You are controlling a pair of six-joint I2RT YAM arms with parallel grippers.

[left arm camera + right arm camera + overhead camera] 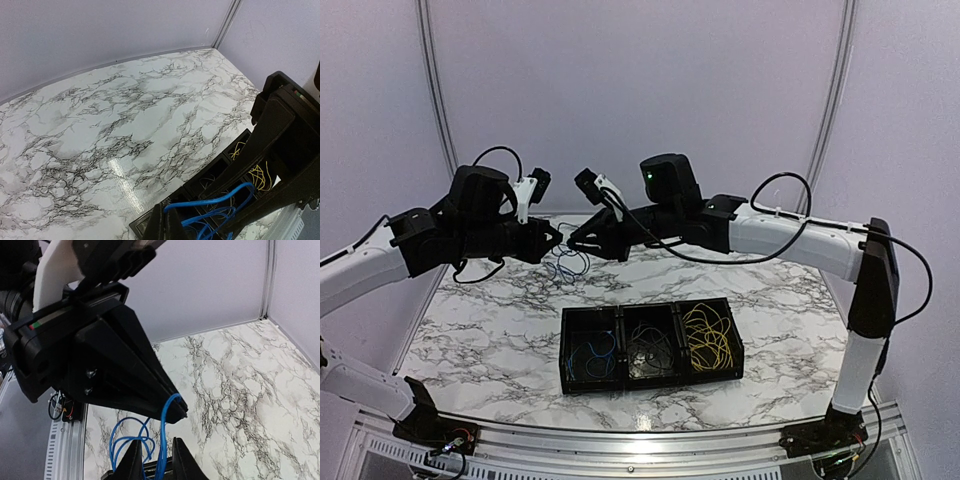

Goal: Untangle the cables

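Both grippers meet in mid-air over the back of the marble table. My left gripper is shut on a blue cable, whose loops hang down below it. In the left wrist view its fingertips are pressed together on the blue strand. My right gripper faces it. In the right wrist view its jaws stand apart, with a blue strand running between them up to the left gripper's tip. More blue cable, a dark grey cable and a yellow cable lie in the tray.
A black tray with three compartments sits on the near middle of the table, below the grippers. It also shows in the left wrist view. White walls close the table at the back and sides.
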